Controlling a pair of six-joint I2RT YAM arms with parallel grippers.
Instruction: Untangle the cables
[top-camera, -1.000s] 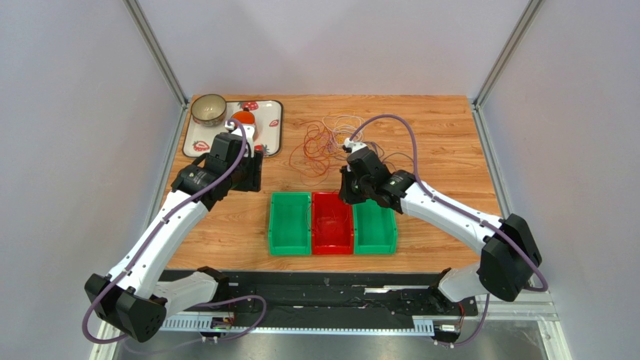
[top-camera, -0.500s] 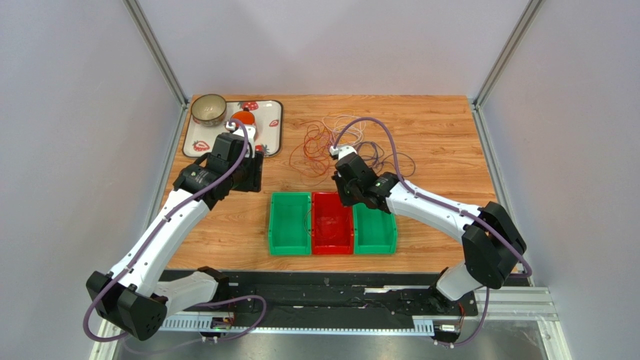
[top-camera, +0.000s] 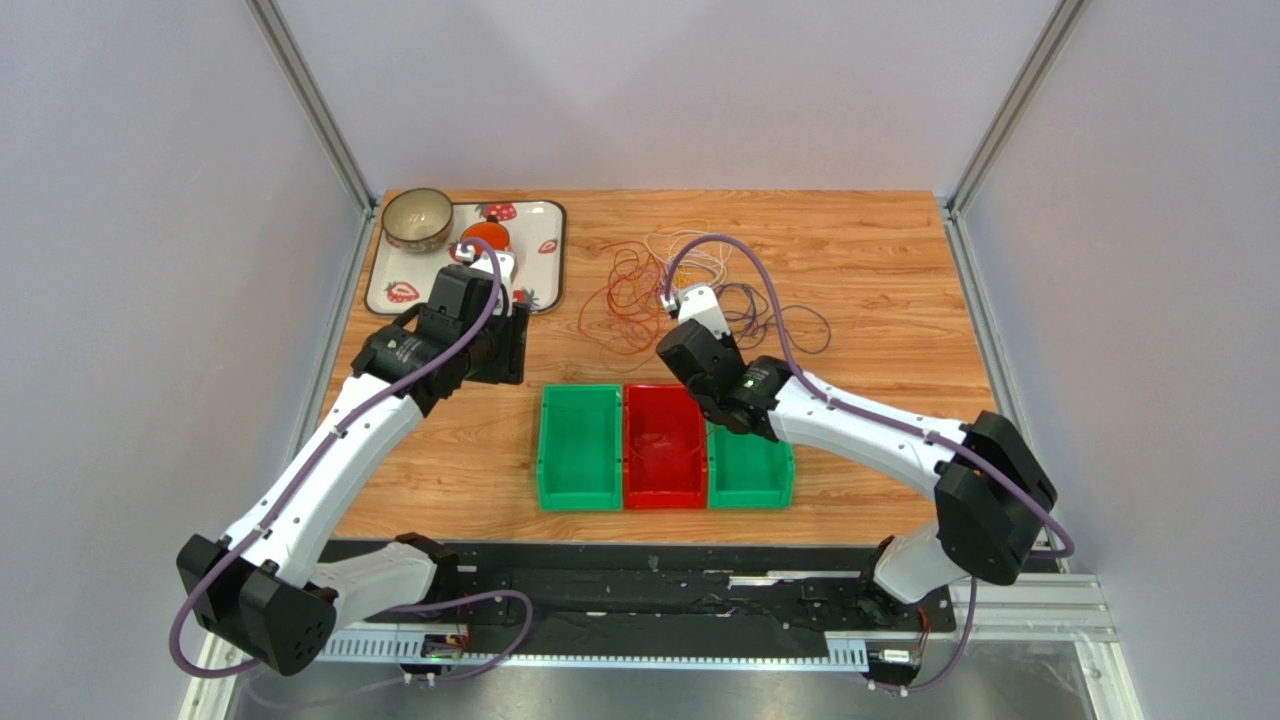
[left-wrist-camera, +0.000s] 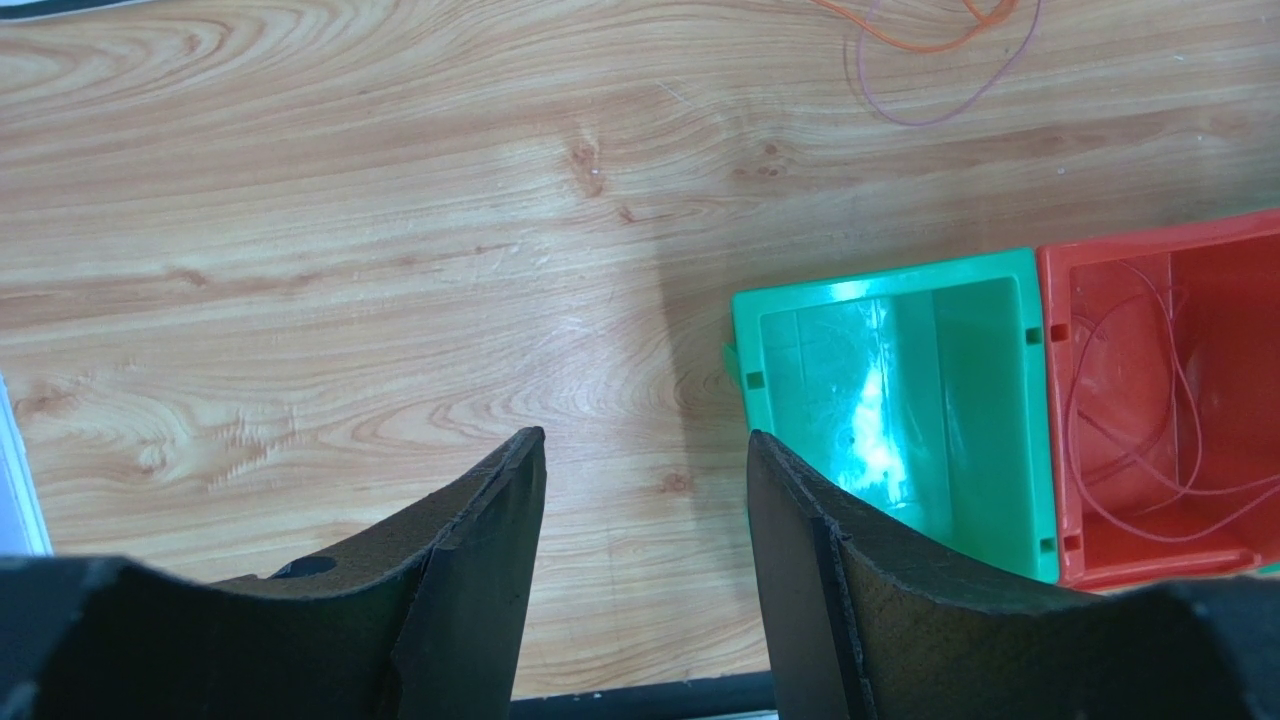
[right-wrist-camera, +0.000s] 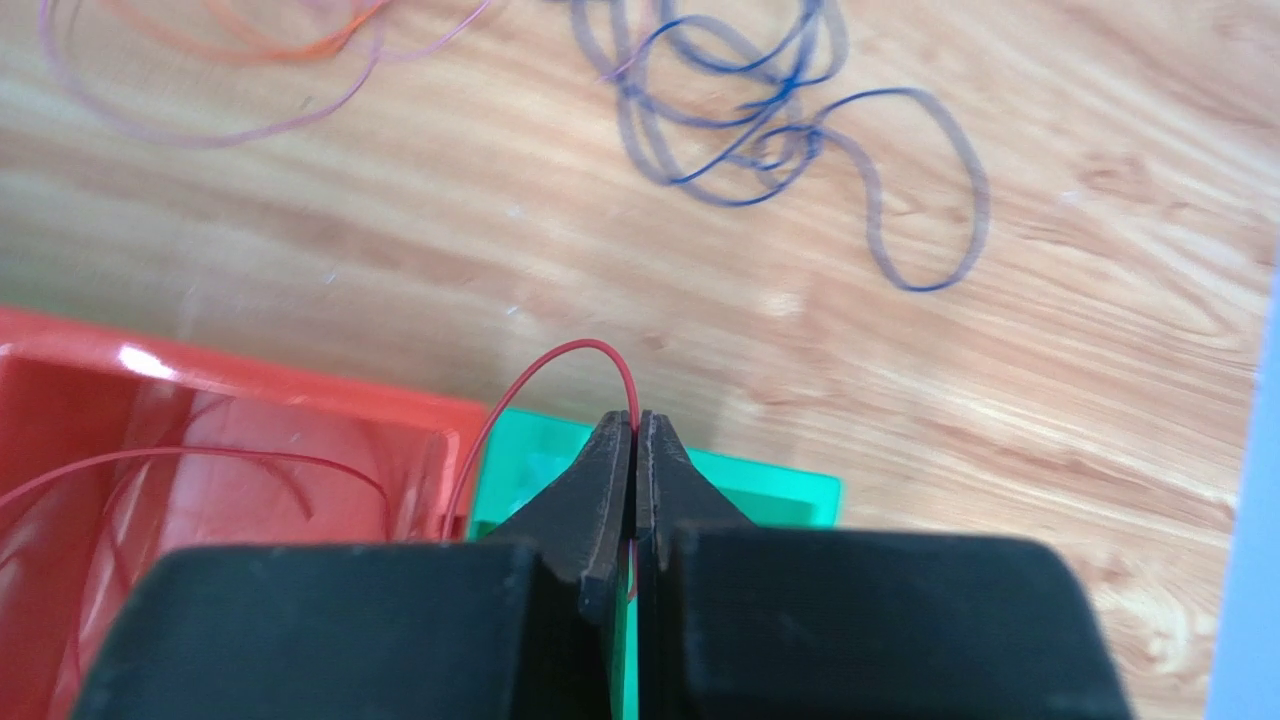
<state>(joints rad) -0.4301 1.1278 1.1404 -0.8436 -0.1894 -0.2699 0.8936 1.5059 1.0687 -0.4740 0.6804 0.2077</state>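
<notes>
A loose tangle of thin cables (top-camera: 649, 282) lies on the table behind the bins: orange-red loops on the left, dark purple-black loops (right-wrist-camera: 781, 128) on the right, pale ones between. My right gripper (right-wrist-camera: 637, 428) is shut on a red cable (right-wrist-camera: 559, 360), which arcs from the fingertips down into the red bin (right-wrist-camera: 196, 450). In the top view the right gripper (top-camera: 694, 378) hangs over the seam between the red bin (top-camera: 664, 446) and the right green bin (top-camera: 748, 465). My left gripper (left-wrist-camera: 643, 450) is open and empty above bare wood, left of the bins.
Three bins stand in a row at the table's middle front: green (top-camera: 580, 446), red, green. Red cable loops lie in the red bin (left-wrist-camera: 1165, 405). A patterned tray (top-camera: 544, 255) with a bowl (top-camera: 416, 219) and a red item sits at the back left, under my left arm.
My right gripper has turned and moved slightly right and back, still shut on the red cable. The left arm has barely moved.
</notes>
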